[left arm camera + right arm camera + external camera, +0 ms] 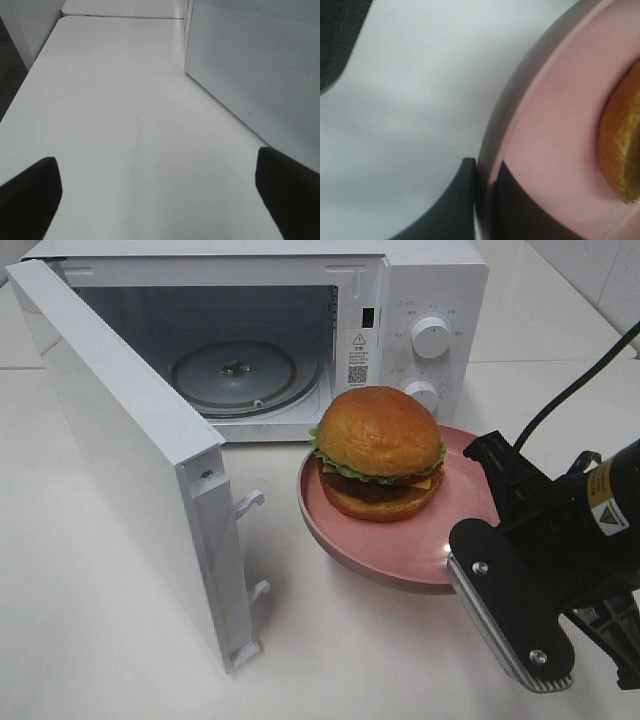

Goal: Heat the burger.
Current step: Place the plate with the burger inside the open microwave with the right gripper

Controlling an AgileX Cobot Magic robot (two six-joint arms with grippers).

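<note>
The burger (380, 452), with a golden-brown bun, green lettuce and a dark patty, sits on a pink plate (400, 550) in front of the open microwave (425, 285). My right gripper (478, 525) is shut on the plate's right rim. In the right wrist view its gripper (482, 200) has one finger on each side of the plate's rim (555, 125), and the bun's edge (622, 140) shows. My left gripper (157, 185) is open and empty over bare table, and it does not show in the exterior high view.
The microwave door (130, 440) is swung wide open to the left and juts out over the table. A glass turntable (235, 370) lies inside. In the left wrist view a white perforated panel (260, 65) stands close by the left gripper.
</note>
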